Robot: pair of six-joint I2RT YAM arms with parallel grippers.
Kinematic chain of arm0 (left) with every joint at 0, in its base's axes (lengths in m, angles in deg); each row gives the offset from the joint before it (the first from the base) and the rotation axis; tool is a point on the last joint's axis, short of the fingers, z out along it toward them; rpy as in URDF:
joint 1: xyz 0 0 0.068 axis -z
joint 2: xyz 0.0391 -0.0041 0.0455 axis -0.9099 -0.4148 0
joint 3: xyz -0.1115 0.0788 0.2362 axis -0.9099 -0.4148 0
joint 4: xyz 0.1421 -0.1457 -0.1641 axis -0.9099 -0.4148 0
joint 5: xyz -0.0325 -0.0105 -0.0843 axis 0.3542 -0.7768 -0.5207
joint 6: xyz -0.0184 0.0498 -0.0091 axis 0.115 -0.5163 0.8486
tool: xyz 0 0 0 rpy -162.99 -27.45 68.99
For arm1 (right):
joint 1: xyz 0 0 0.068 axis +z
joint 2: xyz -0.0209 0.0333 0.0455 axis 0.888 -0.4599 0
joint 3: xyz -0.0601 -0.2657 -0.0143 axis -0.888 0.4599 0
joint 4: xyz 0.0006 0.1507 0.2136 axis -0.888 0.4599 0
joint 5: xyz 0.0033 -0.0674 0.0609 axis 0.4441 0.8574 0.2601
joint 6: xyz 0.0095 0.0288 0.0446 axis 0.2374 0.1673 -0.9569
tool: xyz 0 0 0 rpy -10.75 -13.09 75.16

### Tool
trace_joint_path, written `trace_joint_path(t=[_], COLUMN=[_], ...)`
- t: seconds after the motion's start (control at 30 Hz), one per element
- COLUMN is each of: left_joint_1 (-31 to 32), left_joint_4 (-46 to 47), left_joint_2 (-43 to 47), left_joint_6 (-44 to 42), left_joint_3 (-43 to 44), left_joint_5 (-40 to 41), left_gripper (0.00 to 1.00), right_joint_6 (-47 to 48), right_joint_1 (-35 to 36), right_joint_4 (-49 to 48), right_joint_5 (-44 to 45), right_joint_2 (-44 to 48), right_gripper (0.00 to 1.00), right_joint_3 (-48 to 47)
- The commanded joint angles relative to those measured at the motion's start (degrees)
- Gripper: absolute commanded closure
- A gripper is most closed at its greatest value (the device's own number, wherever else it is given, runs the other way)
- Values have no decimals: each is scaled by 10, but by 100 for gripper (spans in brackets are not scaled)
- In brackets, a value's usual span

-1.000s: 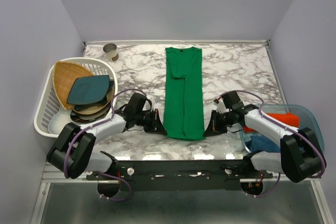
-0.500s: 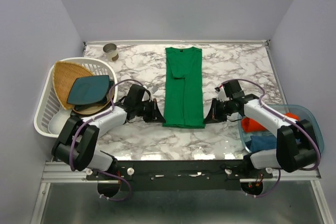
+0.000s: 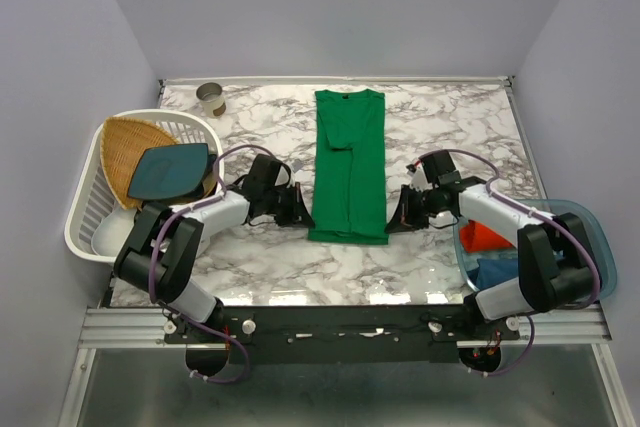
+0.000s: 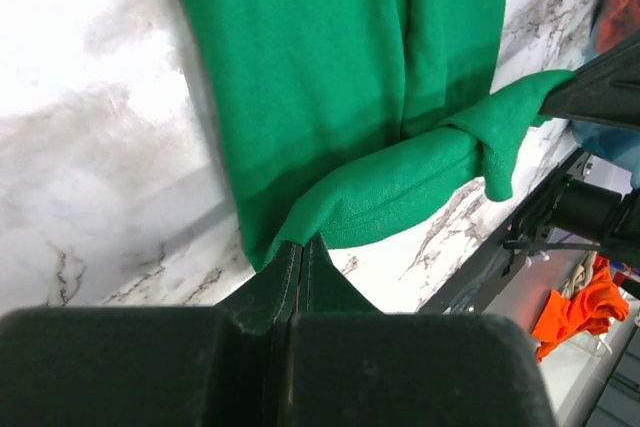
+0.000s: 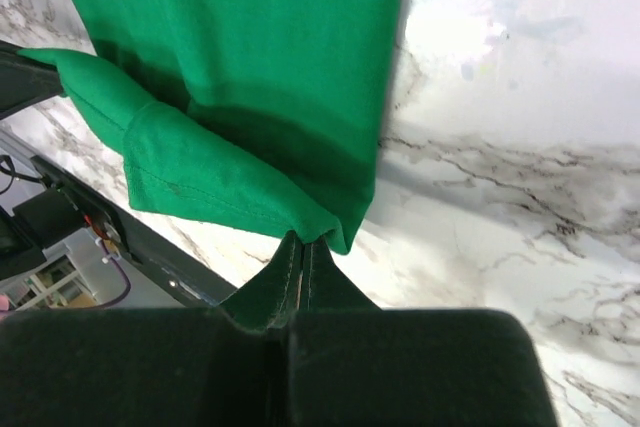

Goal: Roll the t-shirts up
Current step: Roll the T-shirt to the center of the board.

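We grip the near hem corners of the green t-shirt (image 3: 350, 162) with the left gripper (image 4: 303, 243) and right gripper (image 5: 300, 239), both clamped shut on cloth. The shirt lies lengthwise at the middle of the table (image 3: 450, 127). We should advance both corners level and together toward the far collar, holding the fold tight.

i'm seeing the shirt (image 3: 348, 172) lying midway on the table (image 3: 450, 127), a basket (image 3: 85, 209) sitting left of it, a bin (image 3: 592, 225) right of it, a cup (image 3: 210, 98) standing behind the basket.
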Motion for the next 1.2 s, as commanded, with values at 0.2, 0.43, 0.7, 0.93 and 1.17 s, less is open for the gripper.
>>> trace_joint_path(t=[0.2,0.43,0.7,0.93,1.17], left_joint_1=[-9,-10,-18,-28,-23], left_joint_4=[-39,-40,-68,-116,51], left_joint_2=[-21,-24,-18,56,61], left_joint_6=[-21,-18,-33,-73,-2], left_joint_3=[44,40,64,66,-26], left_joint_5=[45,46,66,52,-56], left_gripper=[97,92,54,51,100], right_joint_6=[21,25,69,193,358], right_joint_1=[-3,-3,-4,-3,50], right_joint_4=[-33,-46,-19,36,93], right_joint_5=[16,18,25,65,-25], right_joint_2=[-31,-34,-37,1,-38], right_gripper=[100,97,62,51,78], right_joint_3=[-26,-24,-56,-114,-145])
